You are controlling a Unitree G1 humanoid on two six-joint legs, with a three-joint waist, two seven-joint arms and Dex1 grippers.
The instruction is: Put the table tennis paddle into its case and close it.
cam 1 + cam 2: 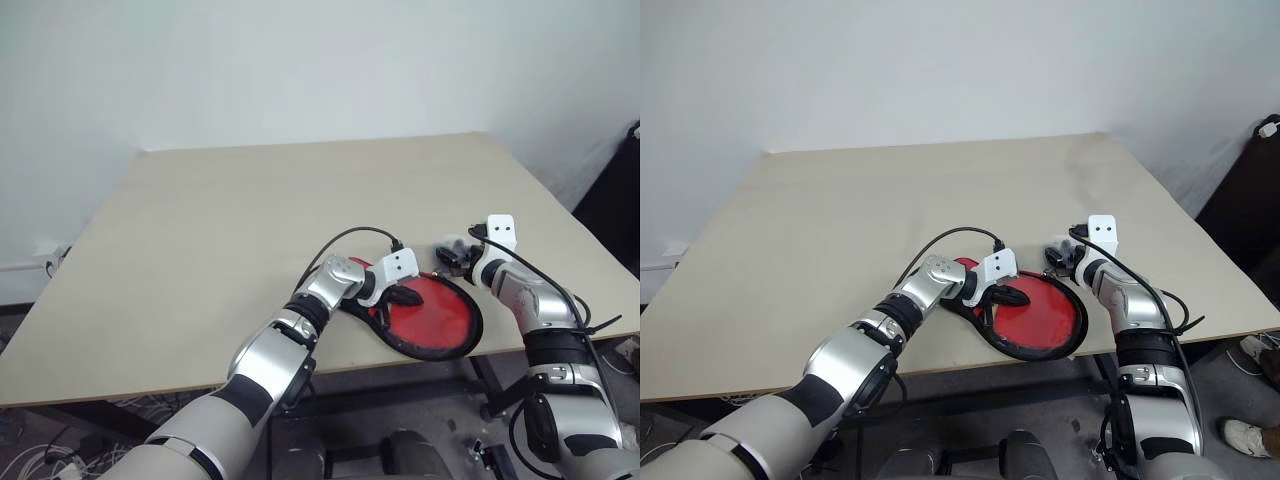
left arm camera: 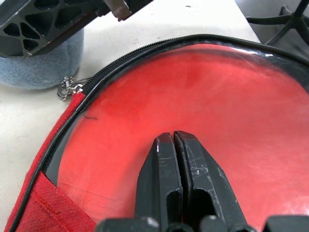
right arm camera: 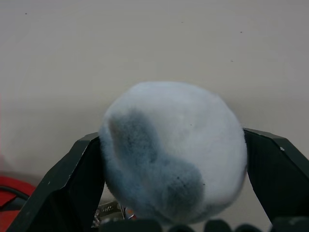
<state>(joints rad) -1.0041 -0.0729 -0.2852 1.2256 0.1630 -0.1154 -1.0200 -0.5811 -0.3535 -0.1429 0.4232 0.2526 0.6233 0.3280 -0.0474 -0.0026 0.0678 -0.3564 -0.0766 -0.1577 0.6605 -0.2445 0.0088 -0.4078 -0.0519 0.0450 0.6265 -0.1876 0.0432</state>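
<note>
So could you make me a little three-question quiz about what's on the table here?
1. True or false: the left pincer is shut, its tips over the red face of the paddle lying in the open case.
2. What sits between the right pincer's fingers? A) a zip puller B) a fuzzy grey-blue ball C) nothing
3. Fill in: the case lies near the table's ___ edge, by the robot.

Key: 1 true; 2 B; 3 front.
</note>
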